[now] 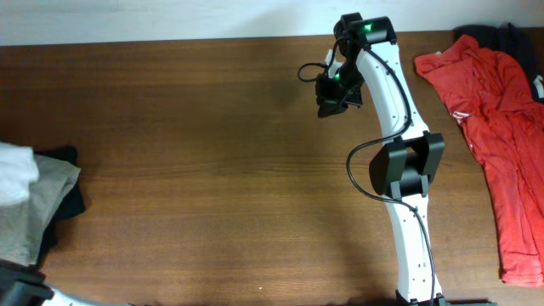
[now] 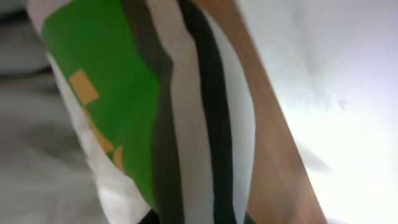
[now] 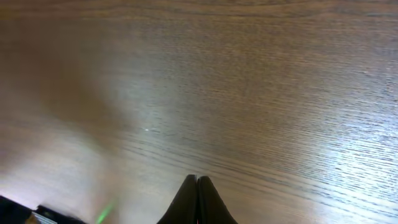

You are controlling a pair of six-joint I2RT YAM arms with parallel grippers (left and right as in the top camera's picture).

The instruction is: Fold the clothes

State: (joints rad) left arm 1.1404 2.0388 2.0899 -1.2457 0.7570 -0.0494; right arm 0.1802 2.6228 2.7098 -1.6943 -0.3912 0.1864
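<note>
White T-shirt cut off by left edge of overhead frame; only bunched patch seen, overlapping grey folded garment, dark cloth beneath. Long axis and facing not determinable there. In left wrist view shirt blurred, filling left and centre; green print and dark stripes run top to bottom. Left gripper nearly closed, most likely holding the shirt. Right gripper clenched on nothing over bare table. Red garment cropped at right edge
</note>
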